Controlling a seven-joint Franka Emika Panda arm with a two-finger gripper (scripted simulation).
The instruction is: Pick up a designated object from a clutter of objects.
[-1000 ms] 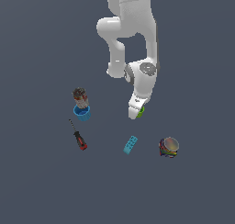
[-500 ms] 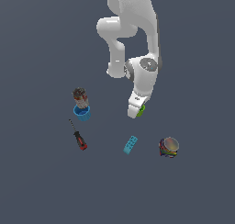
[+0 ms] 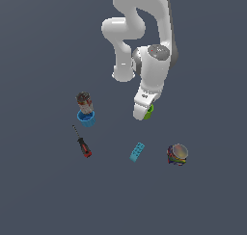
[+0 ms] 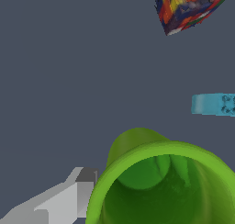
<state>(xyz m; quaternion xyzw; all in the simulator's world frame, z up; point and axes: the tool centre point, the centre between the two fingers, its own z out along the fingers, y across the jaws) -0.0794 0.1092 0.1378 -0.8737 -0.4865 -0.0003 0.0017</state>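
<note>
Your green cup (image 4: 158, 184) is held in the pincer (image 3: 143, 114), mouth open toward the wrist camera, one grey finger (image 4: 69, 198) just outside its rim. The jaws are clamped on the cup. Lifted off the dark floor, the cup is between the blue cup (image 3: 86, 118) and the multicoloured bowl (image 3: 177, 154)

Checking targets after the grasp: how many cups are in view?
2. The green cup is at the gripper, mostly hidden behind it in the exterior view; the blue cup sits beside the brown can.
</note>
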